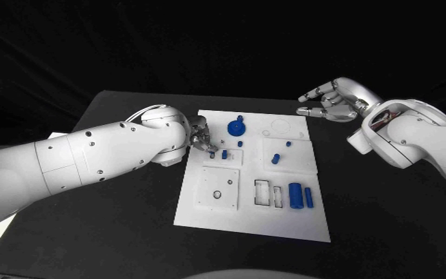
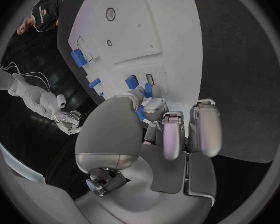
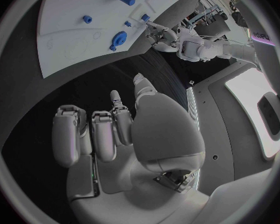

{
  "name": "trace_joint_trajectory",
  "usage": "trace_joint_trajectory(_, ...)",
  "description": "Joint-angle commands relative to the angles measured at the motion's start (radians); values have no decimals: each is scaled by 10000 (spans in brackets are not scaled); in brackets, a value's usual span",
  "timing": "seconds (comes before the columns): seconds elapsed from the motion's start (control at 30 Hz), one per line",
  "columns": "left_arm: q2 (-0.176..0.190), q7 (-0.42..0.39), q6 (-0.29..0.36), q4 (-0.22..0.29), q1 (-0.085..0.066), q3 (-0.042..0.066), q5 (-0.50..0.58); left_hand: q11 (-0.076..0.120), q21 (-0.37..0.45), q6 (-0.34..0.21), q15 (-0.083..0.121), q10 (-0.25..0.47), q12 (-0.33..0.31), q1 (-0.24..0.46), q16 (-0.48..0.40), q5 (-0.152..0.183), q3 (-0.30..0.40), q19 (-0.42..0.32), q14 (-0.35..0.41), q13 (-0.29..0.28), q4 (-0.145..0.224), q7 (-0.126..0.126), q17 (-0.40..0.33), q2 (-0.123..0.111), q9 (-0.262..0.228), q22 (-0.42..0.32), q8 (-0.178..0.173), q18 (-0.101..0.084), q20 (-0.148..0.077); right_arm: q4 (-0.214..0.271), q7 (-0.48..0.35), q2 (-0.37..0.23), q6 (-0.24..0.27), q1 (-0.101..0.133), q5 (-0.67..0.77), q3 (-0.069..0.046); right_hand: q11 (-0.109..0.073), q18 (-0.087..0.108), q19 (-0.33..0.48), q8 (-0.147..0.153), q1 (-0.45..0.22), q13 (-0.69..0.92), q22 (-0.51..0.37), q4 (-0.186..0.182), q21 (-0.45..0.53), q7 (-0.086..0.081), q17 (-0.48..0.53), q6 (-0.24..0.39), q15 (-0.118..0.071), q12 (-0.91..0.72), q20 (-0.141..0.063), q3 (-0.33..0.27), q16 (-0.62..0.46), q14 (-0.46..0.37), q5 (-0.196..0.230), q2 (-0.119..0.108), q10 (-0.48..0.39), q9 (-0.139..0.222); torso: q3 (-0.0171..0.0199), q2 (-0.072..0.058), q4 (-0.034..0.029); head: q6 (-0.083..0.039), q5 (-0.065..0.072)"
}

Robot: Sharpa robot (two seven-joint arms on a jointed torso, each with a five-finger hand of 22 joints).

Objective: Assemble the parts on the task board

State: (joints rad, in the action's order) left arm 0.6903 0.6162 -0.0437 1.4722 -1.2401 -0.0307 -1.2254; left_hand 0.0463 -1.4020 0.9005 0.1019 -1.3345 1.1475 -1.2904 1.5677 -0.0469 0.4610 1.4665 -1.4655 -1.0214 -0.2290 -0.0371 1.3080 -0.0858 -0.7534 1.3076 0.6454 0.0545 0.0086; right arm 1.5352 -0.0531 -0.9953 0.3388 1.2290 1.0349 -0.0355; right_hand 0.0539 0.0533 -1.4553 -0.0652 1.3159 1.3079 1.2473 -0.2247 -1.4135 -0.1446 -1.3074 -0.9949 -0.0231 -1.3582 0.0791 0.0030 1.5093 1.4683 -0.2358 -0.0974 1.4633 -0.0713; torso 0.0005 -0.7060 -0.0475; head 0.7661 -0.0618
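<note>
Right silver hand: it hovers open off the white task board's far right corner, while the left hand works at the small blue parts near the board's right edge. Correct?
Not quite. The left silver hand works at the small blue parts near the white task board's left edge, not its right, as the head view shows. The right silver hand does hover open off the far right corner.

I see a black table (image 1: 111,227) in front of me. Its top is flat and dark. Behind its far edge hangs a black curtain (image 1: 223,28) with soft folds, and it is very dark there. Past the near left corner lies something pale (image 1: 8,224).
</note>
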Motion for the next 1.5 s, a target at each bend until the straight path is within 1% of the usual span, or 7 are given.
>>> trace_joint_trajectory(0.03,-52,196,-356,-67,18,3,-284,-2,-42,44,-4,-45,67,-116,31,-50,917,453,-1053,-8,882,130,2628,11,-17,649,62,-71,-27,18,-30,4,-126,-8,60,0,14,121,71,-36,-1,1190,-8,27,60,22,-1432,54,14,53,7,-48,-64,752,15,65,-36,-17,-5,5,-1,13,1)
trace_joint_trajectory(0.33,-139,230,-517,-102,87,4,-268,-1,-45,49,-1,-46,63,-97,31,-44,944,455,-1053,1,881,130,2628,4,-20,653,63,-71,-30,21,-39,12,-131,-10,61,0,14,121,71,-36,-1,1190,-8,27,60,22,-1432,54,14,53,7,-48,-64,752,15,65,-36,-17,-13,2,-10,44,14)
trace_joint_trajectory(0.57,-177,235,-652,-92,107,4,-235,-1,-49,53,1,-49,63,-73,31,-36,959,458,-1053,3,875,130,2628,-5,-24,658,66,-73,-32,22,-41,20,-136,-12,61,0,14,121,71,-36,-1,1190,-8,27,60,22,-1432,54,14,53,7,-48,-64,752,15,65,-36,-17,-1,8,-4,62,4)
trace_joint_trajectory(0.67,-186,237,-721,-95,111,4,-225,-1,-42,54,1,-42,50,-65,31,-34,961,455,-1053,21,872,130,2628,-8,-25,649,66,-70,-33,23,-41,19,-139,-12,61,0,14,121,71,-36,-1,1190,-8,27,60,22,-1432,54,14,53,7,-48,-64,752,15,65,-36,-17,4,4,-3,58,12)
trace_joint_trajectory(1.13,-196,272,-1145,-79,117,4,-214,0,-41,58,1,-40,45,-45,31,-27,969,455,-1053,28,873,132,2628,-30,-28,649,69,-70,-34,25,-46,12,-151,-12,61,0,14,121,71,-36,-1,1190,-8,27,60,22,-1432,54,14,53,7,-48,-64,752,15,65,-36,-17,-3,4,-4,107,4)
trace_joint_trajectory(1.3,-220,282,-1209,-113,117,4,-210,1,-43,60,1,-39,42,-42,31,-27,972,456,-1053,31,875,134,2628,-34,-29,652,70,-71,-34,24,-45,10,-151,-13,61,0,14,121,71,-36,-1,1190,-8,27,60,22,-1432,54,14,53,7,-48,-64,752,15,65,-36,-17,-3,9,-14,115,10)
trace_joint_trajectory(1.5,-259,291,-1235,-145,117,4,-196,1,-43,60,1,-39,42,-42,31,-27,972,456,-1053,31,875,134,2628,-34,-29,652,70,-71,-34,26,-49,21,-152,-13,61,0,14,121,71,-36,-1,1190,-8,27,60,22,-1432,54,14,53,7,-48,-64,752,15,65,-36,-17,-7,4,-8,116,6)
